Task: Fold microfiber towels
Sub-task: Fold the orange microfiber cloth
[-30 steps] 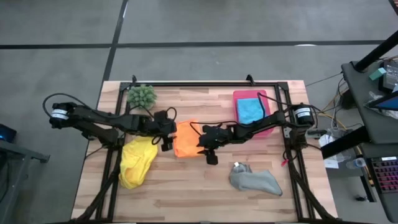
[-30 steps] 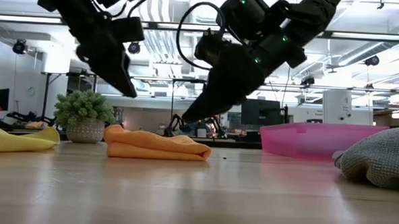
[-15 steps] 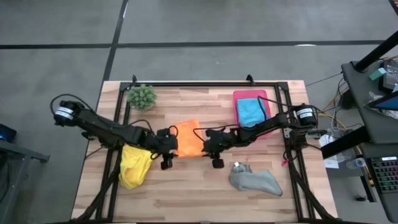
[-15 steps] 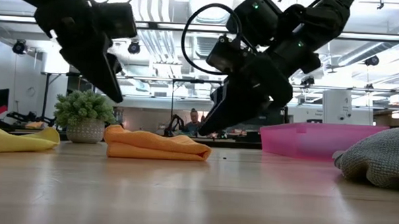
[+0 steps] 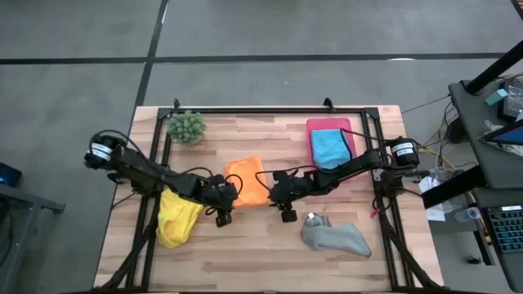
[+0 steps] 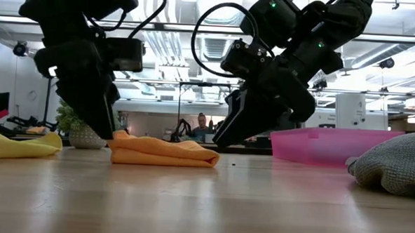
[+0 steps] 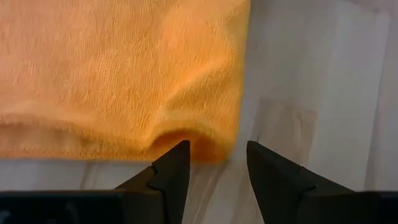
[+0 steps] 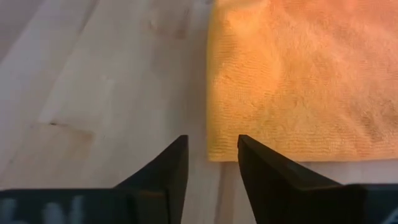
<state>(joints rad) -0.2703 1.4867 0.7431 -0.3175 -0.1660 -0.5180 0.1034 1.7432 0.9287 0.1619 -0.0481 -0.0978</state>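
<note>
Overhead shot, going left to right across the light wooden slatted table point(image 5: 245, 245). Way out at 9 o'clock there's a crumpled bright yellow microfiber towel point(image 5: 176, 216), just a loose heap, partly under the left arm. Up at about 10 o'clock sits the spiky green ball-shaped plant point(image 5: 186, 126) in its little pot, well apart from everything.

Dead centre is the folded orange microfiber towel point(image 5: 248, 180), lying flat in a neat rectangle. The left claw point(image 7: 212, 167) is parked at its 8 o'clock corner, fingers apart with a gap between them, nothing pinched, and the towel's rounded fold edge sits right at the fingertips. The right claw point(image 8: 211, 163) is at the towel's 4 o'clock corner, also parted and holding nothing, with the towel's corner just past its tips. From the table-level camera both claws hang close over the two ends of the orange towel point(image 6: 162, 150), but I can't tell whether either one touches it.

Further right, at 1 o'clock, a flat pink rectangular plastic tray point(image 5: 315, 126) has a folded blue microfiber towel point(image 5: 329, 146) lying inside it. Down at 4 o'clock a rumpled grey microfiber towel point(image 5: 335, 236) lies on the wood, near the right arm.
</note>
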